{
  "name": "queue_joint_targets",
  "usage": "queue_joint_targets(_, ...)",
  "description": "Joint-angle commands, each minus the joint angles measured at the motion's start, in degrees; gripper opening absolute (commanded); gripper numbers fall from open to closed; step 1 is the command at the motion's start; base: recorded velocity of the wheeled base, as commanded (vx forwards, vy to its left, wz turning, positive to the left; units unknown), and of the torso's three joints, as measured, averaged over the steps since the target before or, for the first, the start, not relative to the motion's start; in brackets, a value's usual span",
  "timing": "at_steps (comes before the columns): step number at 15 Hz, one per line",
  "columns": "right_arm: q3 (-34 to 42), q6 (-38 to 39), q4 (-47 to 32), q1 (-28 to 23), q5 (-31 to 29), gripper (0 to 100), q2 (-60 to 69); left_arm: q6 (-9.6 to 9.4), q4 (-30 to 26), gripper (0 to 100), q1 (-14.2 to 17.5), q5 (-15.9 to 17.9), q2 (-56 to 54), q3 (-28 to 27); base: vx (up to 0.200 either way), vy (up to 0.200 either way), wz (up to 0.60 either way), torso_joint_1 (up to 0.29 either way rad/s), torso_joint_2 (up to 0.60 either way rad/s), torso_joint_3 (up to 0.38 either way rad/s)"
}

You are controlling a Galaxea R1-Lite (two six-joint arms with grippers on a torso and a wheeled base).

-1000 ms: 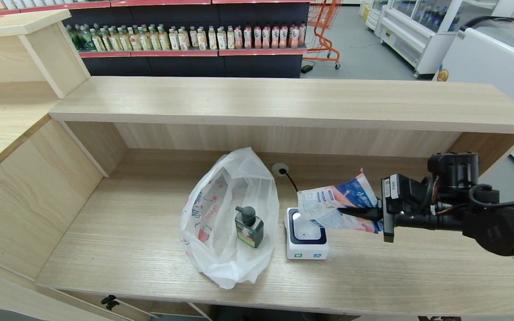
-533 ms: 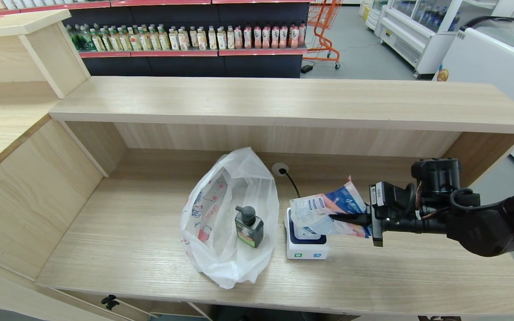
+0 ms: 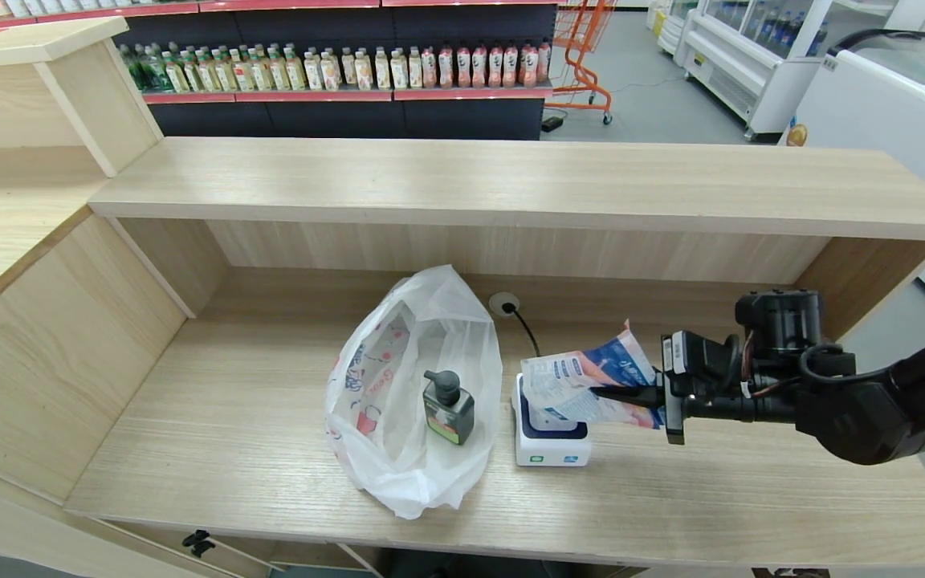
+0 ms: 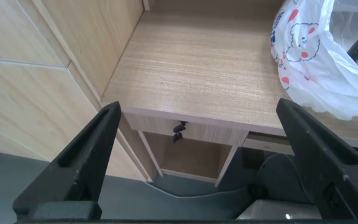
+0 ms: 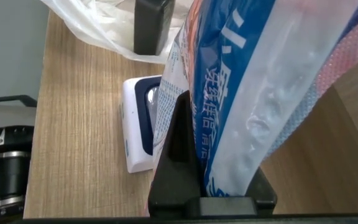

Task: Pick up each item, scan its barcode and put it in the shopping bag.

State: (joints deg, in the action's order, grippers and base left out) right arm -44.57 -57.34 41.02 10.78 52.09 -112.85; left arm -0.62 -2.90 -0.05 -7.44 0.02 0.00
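the packet [image 3: 583, 376] is covering most of the barcode scanner [image 3: 552, 448], so only its white front and a strip of its dark top are showing in the head view. whether the packet is touching the scanner or hanging just above it is hard to tell. in the right wrist view the packet is hiding one side of the right gripper [image 3: 603, 393], and a single black finger [image 5: 180, 146] is lying flat against the blue-and-white film. the packet's upper end is running off that view. the left wrist view is cutting off the shopping bag [image 3: 386, 457] and the dark pump bottle [image 3: 448, 413] inside it at the frame's edge.

the right gripper's jaws are pinching nearly closed on the packet's end toward the robot's right, holding it over the scanner, just to the right of the bag. the left gripper [image 4: 194, 165] is hanging beyond the near edge of the wooden counter [image 4: 197, 68], its jaws spread wide and gripping nothing. the bag is lying open on the counter with the pump bottle standing upright in it.
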Motion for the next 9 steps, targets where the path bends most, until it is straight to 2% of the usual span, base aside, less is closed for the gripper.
queue_joint_targets(1, -0.17, 0.57, 0.02, -0.23, 0.03, 0, 0.70, 0.01, 0.00, 100, -0.04, -0.03, -0.02, 0.00, 0.000, 0.000, 0.00, 0.000, 0.00, 0.000)
queue_joint_targets(2, -0.34, 1.71, 0.02, -0.23, 0.12, 0, 1.49, 0.01, 0.00, 100, -0.04, -0.03, -0.02, 0.00, 0.000, 0.000, 0.00, 0.000, 0.00, 0.000)
queue_joint_targets(3, -1.13, 6.98, 0.02, -0.14, 0.12, 0, 4.48, 0.01, 0.00, 100, -0.04, -0.03, -0.02, 0.00, 0.000, 0.000, 0.00, 0.000, 0.00, 0.000)
queue_joint_targets(6, -1.22, 30.01, -0.15, -0.32, -0.50, 0, 15.38, 0.01, 0.00, 100, -0.04, -0.03, -0.02, 0.00, 0.000, 0.000, 0.00, 0.000, 0.00, 0.000)
queue_joint_targets(9, 5.28, 48.64, -0.15, -0.93, -9.64, 0, 21.88, 0.01, 0.00, 100, -0.04, -0.03, -0.02, 0.00, 0.000, 0.000, 0.00, 0.000, 0.00, 0.000)
